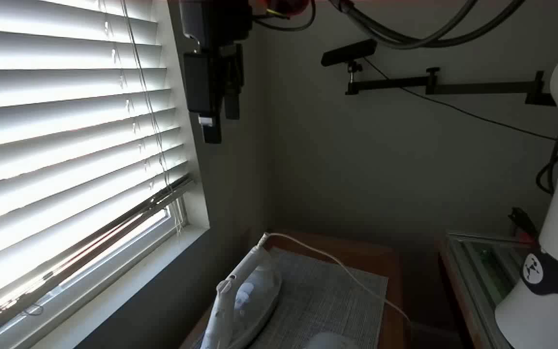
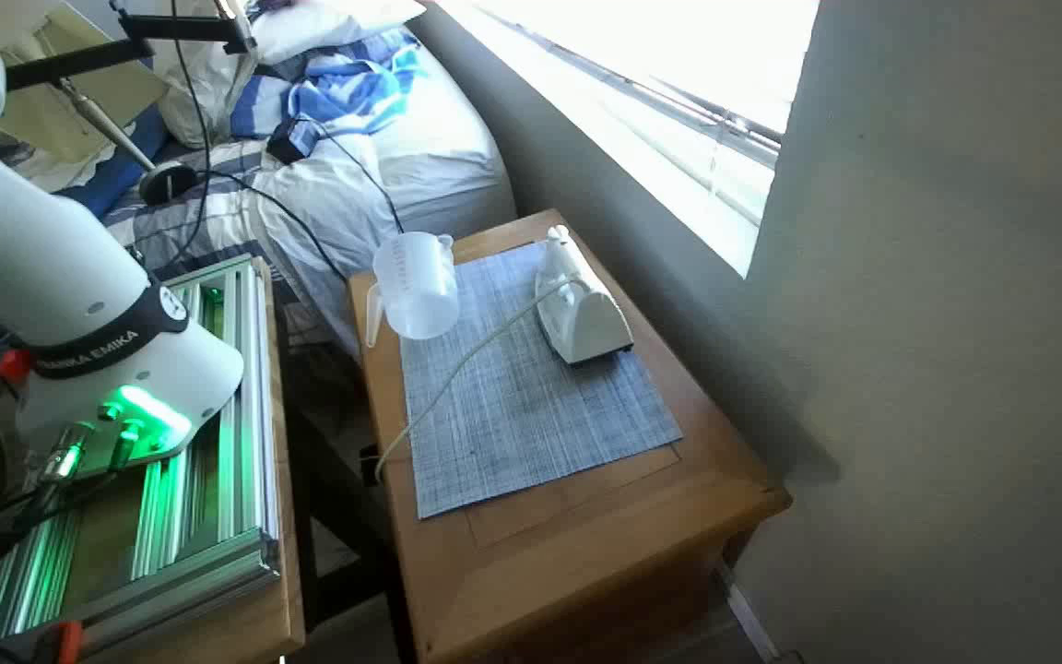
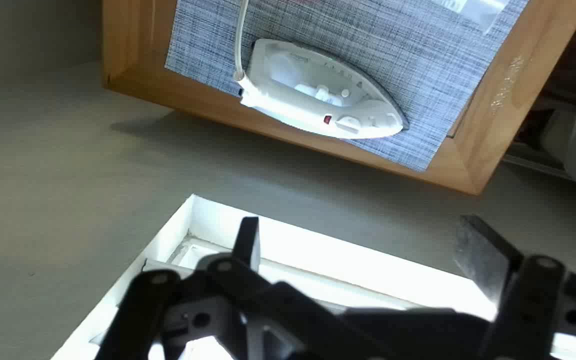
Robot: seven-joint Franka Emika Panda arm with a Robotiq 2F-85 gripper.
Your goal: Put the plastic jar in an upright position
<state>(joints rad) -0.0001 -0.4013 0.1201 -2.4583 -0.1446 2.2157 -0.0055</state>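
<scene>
The plastic jar (image 2: 416, 286) is a translucent whitish jug with a handle and faint markings. It stands or lies at the table's edge, partly on the grey cloth (image 2: 531, 415); its exact tilt is hard to tell. Its handle points to the left in that exterior view. Only its rounded top shows at the bottom edge in an exterior view (image 1: 330, 341), and a small part shows at the top right in the wrist view (image 3: 475, 9). My gripper (image 1: 222, 126) is high above the table by the window, well apart from the jar. Its fingers (image 3: 360, 227) are open with nothing between them.
A white iron (image 2: 580, 309) stands on the cloth beside the jar. Its cord (image 2: 457, 373) runs across the cloth to the table's edge. The wooden table (image 2: 568, 544) stands against the wall. The window blinds (image 1: 66, 116) are close to my gripper.
</scene>
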